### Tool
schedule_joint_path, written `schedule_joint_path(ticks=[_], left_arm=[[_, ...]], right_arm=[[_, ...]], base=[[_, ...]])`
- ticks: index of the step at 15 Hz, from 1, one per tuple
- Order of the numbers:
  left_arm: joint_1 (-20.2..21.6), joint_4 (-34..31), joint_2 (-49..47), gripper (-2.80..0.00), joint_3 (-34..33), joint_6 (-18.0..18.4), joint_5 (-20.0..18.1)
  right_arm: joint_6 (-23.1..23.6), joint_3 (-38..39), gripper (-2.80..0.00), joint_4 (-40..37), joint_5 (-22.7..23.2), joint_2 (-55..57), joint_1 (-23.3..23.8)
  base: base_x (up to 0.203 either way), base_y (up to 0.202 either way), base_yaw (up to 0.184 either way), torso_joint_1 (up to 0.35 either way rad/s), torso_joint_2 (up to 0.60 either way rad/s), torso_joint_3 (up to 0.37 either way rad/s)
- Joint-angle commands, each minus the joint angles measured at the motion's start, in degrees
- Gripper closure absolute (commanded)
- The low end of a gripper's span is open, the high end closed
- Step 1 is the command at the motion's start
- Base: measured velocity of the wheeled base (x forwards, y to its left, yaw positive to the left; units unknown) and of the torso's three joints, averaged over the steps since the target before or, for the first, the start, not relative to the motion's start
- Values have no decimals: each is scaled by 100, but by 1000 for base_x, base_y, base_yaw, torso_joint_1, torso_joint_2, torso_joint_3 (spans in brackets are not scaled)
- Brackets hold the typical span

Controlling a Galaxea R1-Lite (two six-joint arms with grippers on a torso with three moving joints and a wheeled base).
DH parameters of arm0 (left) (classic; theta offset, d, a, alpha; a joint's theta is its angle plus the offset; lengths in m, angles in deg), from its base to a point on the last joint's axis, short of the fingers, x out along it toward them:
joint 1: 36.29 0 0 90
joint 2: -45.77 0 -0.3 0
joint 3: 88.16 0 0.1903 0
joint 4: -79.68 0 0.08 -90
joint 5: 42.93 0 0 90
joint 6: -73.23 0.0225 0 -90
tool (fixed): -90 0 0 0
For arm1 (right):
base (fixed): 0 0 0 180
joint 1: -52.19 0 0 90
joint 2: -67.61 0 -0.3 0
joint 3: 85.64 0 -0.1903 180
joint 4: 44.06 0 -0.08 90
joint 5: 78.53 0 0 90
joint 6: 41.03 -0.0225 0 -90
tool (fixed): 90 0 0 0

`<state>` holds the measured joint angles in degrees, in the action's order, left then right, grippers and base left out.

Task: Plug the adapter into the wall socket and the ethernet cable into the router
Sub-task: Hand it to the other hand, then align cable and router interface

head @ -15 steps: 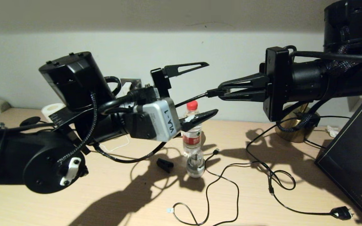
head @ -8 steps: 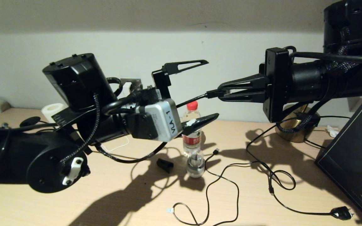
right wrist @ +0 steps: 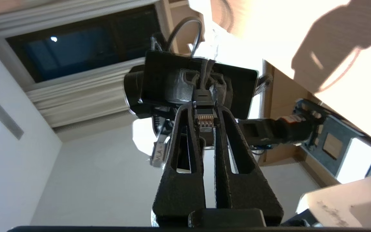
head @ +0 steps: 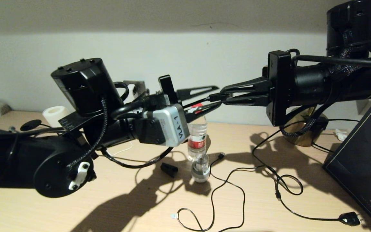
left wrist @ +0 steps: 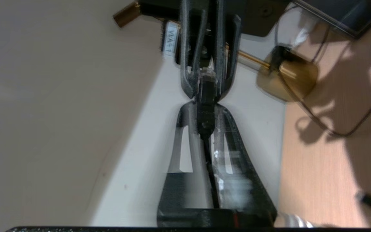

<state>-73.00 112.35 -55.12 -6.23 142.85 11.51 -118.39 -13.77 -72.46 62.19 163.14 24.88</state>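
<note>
Above the desk my two grippers meet tip to tip. My right gripper (head: 225, 95) (right wrist: 205, 111) is shut on the clear clip connector (right wrist: 204, 120) of the ethernet cable (head: 201, 101), gold contacts facing its wrist camera. My left gripper (head: 217, 95) (left wrist: 206, 108) is shut on the same cable at the connector's black boot (left wrist: 204, 119). The cable runs back between the left fingers (left wrist: 237, 167). The grey wall socket (head: 134, 86) peeks out behind my left arm. The adapter is hidden there; only a thin white cord (head: 122, 150) shows on the desk. The router is out of view.
Under the grippers stands a water bottle (head: 197, 141) with a red cap. Loose black cables (head: 230, 187) trail over the desk, one ending in a mains plug (head: 349, 218). A brass lamp base (head: 303, 129), a dark box (head: 362, 161) and a white roll (head: 55, 114) stand around.
My left gripper moved towards the right gripper's tips and went from wide open to shut on the ethernet cable. The right arm shifted slightly left, still gripping the connector.
</note>
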Motion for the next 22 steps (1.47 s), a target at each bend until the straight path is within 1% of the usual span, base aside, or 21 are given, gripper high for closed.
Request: schedule_joint_path(ticks=[1,8,9,11,14,15,16,17,18,19,20,21,22], left_arm=[[-3,70,-44,0,6,30,-4],[-25,109,-44,0,-3,-10,13],[-30,109,-44,0,-3,-10,14],[-28,109,-36,0,-22,-28,14],[22,117,161,0,-215,-255,-1],[43,116,336,0,-373,-359,-4],[85,112,542,0,-592,-604,-5],[162,112,719,0,-789,-1081,-4],[255,121,867,0,-1016,-1734,12],[356,150,1018,0,-1257,-2407,103],[446,190,1174,0,-1466,-3043,345],[486,210,1298,0,-1622,-3707,678],[504,218,1423,0,-1733,-4400,1014]], right_arm=[[-42,3,0,-7,34,27,-4],[11,30,0,-7,17,27,-8],[19,30,-280,-7,8,27,-11],[19,47,-280,-7,-1,27,-3],[45,42,-280,-7,-56,-106,83],[88,12,-280,-7,-144,-253,202],[201,-14,-280,-7,-219,-450,282],[415,-23,-280,-11,-321,-658,331],[763,-1,-280,-30,-488,-889,355],[1335,78,-280,-117,-709,-1130,365],[2065,201,0,-350,-1049,-1330,363],[2865,348,0,-654,-1667,-1475,331],[3518,547,0,-893,-2575,-1601,230]], base=[[0,0,0,0,0,0],[0,0,0,0,0,0],[0,0,0,0,0,0],[0,0,0,0,0,0],[0,0,0,0,0,0],[0,0,0,0,0,0],[0,0,0,0,0,0],[0,0,0,0,0,0],[0,0,0,0,0,0],[0,0,0,0,0,0],[0,0,0,0,0,0],[0,0,0,0,0,0],[0,0,0,0,0,0]])
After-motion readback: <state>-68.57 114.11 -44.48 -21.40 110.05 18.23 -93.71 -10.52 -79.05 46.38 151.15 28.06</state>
